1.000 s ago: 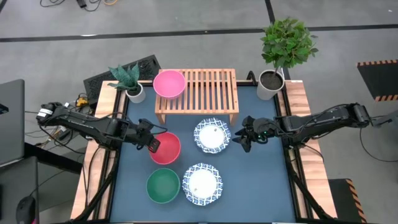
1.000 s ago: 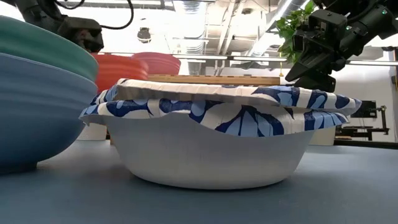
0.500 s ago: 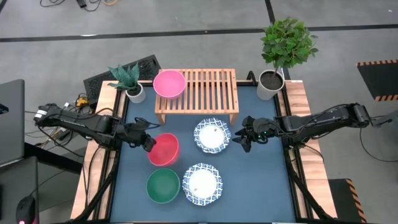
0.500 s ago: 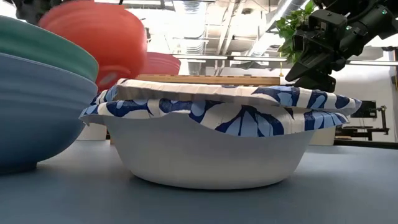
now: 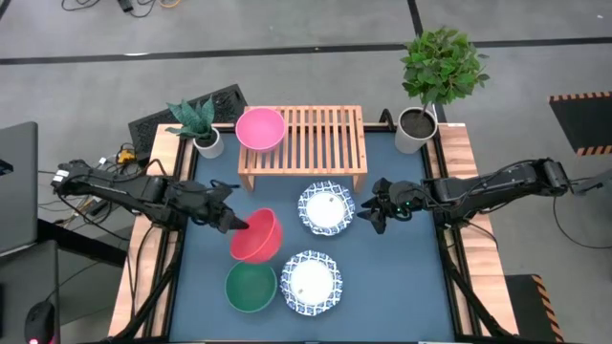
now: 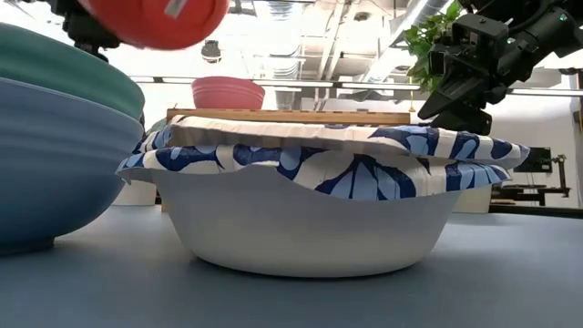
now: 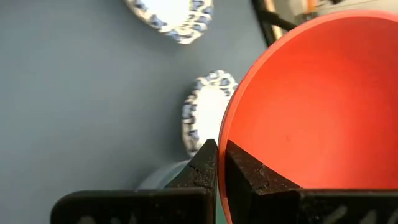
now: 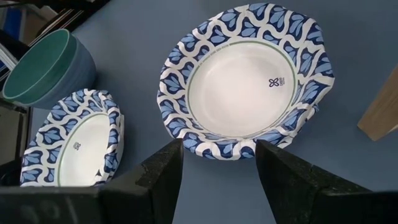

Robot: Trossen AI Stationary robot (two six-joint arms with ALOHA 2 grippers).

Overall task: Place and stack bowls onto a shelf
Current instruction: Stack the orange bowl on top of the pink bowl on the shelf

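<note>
My left gripper (image 5: pixel 234 222) is shut on a red bowl (image 5: pixel 256 237), which is up off the blue tabletop over its left half; the low view shows the bowl's underside (image 6: pixel 155 20). A pink bowl (image 5: pixel 260 128) sits on the left end of the slatted wooden shelf (image 5: pixel 316 143). A teal bowl (image 5: pixel 251 285) and a white bowl with a blue rim (image 5: pixel 310 281) rest on the near tabletop. My right gripper (image 5: pixel 375 215) is open, its fingers just right of a second white bowl (image 8: pixel 245 84) and not touching it. My left gripper pinches the red bowl's rim (image 7: pixel 219 144) on the side toward the table's left, one finger (image 7: pixel 252 177) inside the bowl and one (image 7: pixel 202 167) outside. The fingers come from the table's left, slanting down. The bowl is lifted clear of the table and tilted.
A small potted plant (image 5: pixel 199 124) stands at the shelf's left end and a taller one (image 5: pixel 435 81) at the far right corner. The middle and right of the shelf top are bare slats. Wooden side rails (image 5: pixel 473 182) border the tabletop.
My left gripper has gone up with the red bowl. The bowl was already up off the table a second ago; now it is lifted higher and tipped onto a slant.
</note>
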